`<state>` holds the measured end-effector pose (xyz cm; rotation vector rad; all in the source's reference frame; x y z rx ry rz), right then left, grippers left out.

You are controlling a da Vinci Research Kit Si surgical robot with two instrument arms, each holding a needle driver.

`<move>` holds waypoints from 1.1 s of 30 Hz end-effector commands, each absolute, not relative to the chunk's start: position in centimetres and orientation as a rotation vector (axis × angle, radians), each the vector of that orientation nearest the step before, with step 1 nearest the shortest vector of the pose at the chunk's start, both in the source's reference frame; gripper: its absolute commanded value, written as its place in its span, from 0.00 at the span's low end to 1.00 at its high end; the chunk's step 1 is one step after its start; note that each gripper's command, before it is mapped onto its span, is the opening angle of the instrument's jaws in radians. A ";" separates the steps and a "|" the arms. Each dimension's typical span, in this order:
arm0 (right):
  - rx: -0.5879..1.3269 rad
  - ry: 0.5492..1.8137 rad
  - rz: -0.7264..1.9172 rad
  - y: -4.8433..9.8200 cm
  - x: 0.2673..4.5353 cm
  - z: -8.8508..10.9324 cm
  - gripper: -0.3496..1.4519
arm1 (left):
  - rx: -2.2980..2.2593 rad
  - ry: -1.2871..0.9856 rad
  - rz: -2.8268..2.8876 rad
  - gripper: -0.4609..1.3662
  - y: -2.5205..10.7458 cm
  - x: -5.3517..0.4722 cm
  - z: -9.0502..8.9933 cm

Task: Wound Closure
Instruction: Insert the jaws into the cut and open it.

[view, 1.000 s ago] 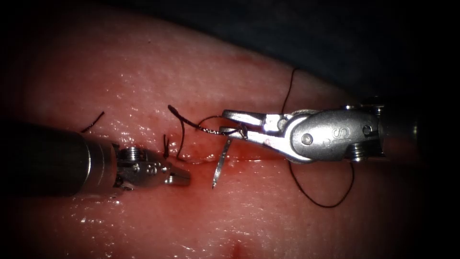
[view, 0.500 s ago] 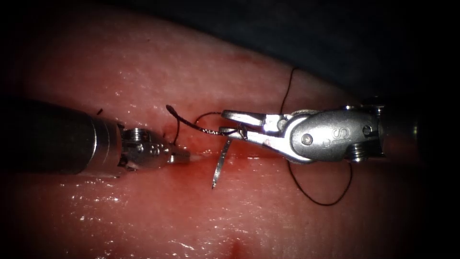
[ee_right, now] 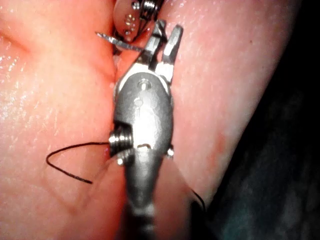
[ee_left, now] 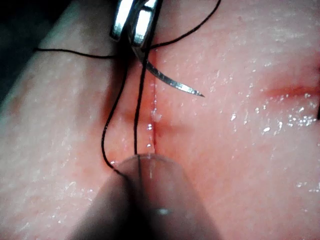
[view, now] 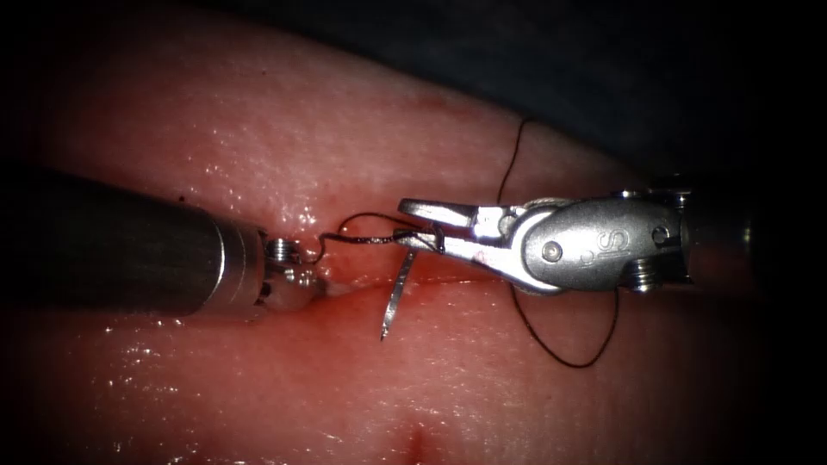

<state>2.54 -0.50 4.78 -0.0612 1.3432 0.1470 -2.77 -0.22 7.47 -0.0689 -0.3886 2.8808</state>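
The needle [view: 396, 297] hangs free of the tissue [view: 362, 138], loose at the right tool's open jaws; from there its curved body runs down across the cut [view: 448, 280] and its sharp tip sits just past the cut on the near side, over bare tissue and not buried in it. The exact spot along the curve where it meets the tool is partly covered by the lower jaw, so only the free length is plain to see. In the left wrist view the needle [ee_left: 175, 85] juts out from the same tool [ee_left: 135, 22], point in the air, beside the cut [ee_left: 154, 120]. In the right wrist view the right tool [ee_right: 162, 42] shows its jaws a little apart at the tips, with the needle [ee_right: 120, 42] crossing near the tips. The thread [view: 362, 234] leaves the needle's upper end and runs left along the cut to the left tool [view: 297, 275], whose tip lies at the left end of the cut; its jaws are tucked behind its own wrist and I cannot tell how they stand or whether they hold the thread. More thread loops below and behind the right tool, and one strand climbs the tissue until it fades into the dark edge.
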 end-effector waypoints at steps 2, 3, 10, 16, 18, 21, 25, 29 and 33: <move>-0.065 1.341 0.147 -0.5 2.55 4.8 0.00 | -0.029 -0.417 2.898 0.06 -0.2 -2.77 7.5; -0.067 1.341 0.147 -0.5 2.56 4.8 0.00 | -0.025 -0.433 2.895 0.06 -0.2 -2.75 7.5; -0.077 1.338 0.144 -0.5 2.57 4.9 0.00 | -0.001 -0.504 2.830 0.56 -0.2 -2.70 7.4; -0.083 1.337 0.138 -0.5 2.57 4.9 0.00 | -0.078 -0.516 2.764 0.65 -0.2 -2.67 7.4; -0.084 1.336 0.138 -0.5 2.58 4.9 0.00 | -0.123 -0.523 2.742 0.61 -0.2 -2.67 7.4; -0.094 1.333 0.132 -0.5 2.59 4.9 0.00 | -0.229 -0.549 2.695 0.74 -0.2 -2.67 7.3; -0.116 1.325 0.122 -0.5 2.63 5.0 0.00 | -0.294 -0.589 2.656 0.83 -0.2 -2.67 7.3; -0.172 1.308 0.089 -0.6 2.74 5.2 0.00 | -0.294 -0.579 2.654 0.81 -0.2 -2.67 7.3; -0.231 1.291 0.053 -0.6 2.84 5.3 0.00 | -0.298 -0.587 2.661 0.82 -0.2 -2.67 7.3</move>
